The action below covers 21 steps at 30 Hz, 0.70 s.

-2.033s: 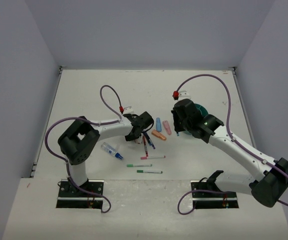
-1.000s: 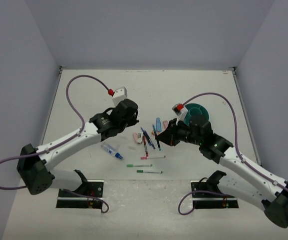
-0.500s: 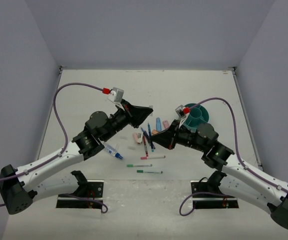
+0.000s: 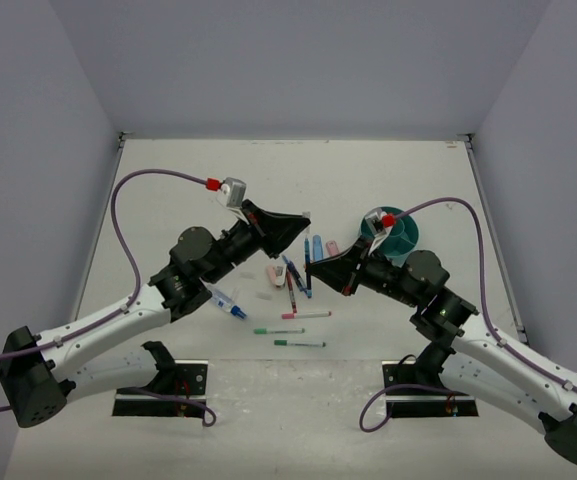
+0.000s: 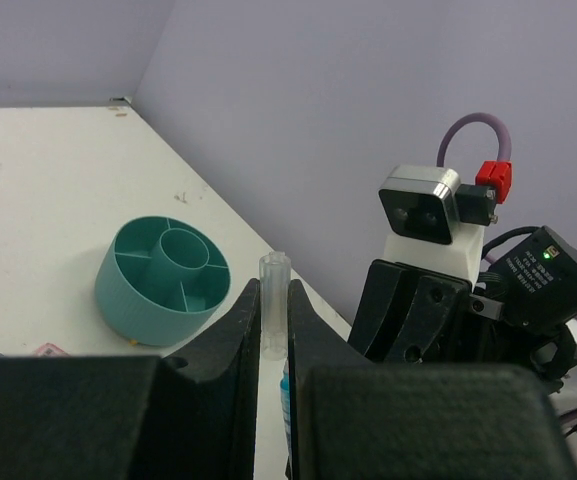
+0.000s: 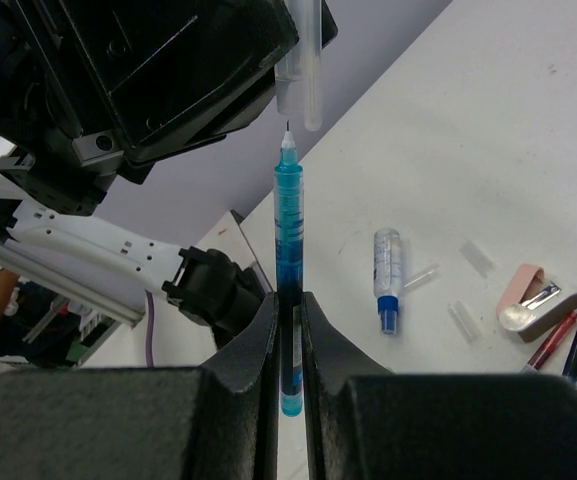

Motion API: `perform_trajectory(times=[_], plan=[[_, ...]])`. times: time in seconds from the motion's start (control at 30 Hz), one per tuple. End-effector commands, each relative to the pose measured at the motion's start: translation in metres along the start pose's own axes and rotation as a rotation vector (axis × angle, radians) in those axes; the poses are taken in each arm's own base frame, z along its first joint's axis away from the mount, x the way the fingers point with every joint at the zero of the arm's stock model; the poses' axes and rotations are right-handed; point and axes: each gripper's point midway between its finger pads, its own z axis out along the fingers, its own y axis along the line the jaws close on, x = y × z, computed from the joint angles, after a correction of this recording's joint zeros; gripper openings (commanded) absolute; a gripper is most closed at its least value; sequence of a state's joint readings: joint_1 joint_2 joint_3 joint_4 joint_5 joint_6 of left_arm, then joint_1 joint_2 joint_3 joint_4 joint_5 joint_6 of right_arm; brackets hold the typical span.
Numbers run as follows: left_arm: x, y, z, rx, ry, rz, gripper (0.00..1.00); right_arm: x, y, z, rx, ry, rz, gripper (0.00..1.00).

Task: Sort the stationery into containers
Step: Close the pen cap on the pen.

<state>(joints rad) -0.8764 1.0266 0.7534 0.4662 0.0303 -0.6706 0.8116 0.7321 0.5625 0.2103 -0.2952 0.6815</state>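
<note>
Pinching a teal-blue pen (image 6: 288,215), my right gripper (image 6: 288,308) has its fingers drawn narrow onto the barrel. The pen's middle sits between the pads and its bare tip points straight out past them. Just beyond that tip, a little to one side and not touching it, hangs a clear pen cap (image 6: 305,70). My left gripper (image 5: 272,312) has that cap clamped, with its fingers closed tight on the lower part and the rest of the cap standing out past the fingertips.

From overhead I see both sets of fingers raised above the table (image 4: 188,190), pointed at each other, tip toward tip.

Beyond my left fingers and off to their left, the teal cup (image 5: 163,280) stands upright on the table, with a round middle well and dividers running out to the wall. Overhead, it sits behind my right wrist.

Under the fingers, on the table, lie a bunch of blue and red pens (image 4: 293,275). A blue highlighter (image 4: 316,246) and a pink highlighter (image 4: 332,247) lie just past them toward the cup.

Below my right fingers and out to their right, a clear blue-capped tube (image 6: 386,275) lies flat. Farther right is a pink piece (image 6: 528,295) that I cannot identify.

Closer to the arm bases lie a pink pen (image 4: 306,315) and two green pens, all apart from one another.
</note>
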Motion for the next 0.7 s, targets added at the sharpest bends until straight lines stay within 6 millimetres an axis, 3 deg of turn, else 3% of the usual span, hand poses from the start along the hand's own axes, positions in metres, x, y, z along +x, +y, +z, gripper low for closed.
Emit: perform_trajectory(times=[0.0,0.37,0.67], plan=[[-0.01,-0.01,0.001,0.046,-0.042,-0.021,0.0,-0.017,0.007,0.001,-0.01,-0.063,-0.02,0.0],[-0.005,-0.012,0.001,0.066,-0.033,-0.037,0.0,-0.021,0.001,0.003,0.026,-0.09,0.005,0.0],[0.0,-0.007,-0.001,0.062,-0.038,-0.053,0.0,-0.032,0.011,0.007,-0.007,-0.114,0.003,0.0]])
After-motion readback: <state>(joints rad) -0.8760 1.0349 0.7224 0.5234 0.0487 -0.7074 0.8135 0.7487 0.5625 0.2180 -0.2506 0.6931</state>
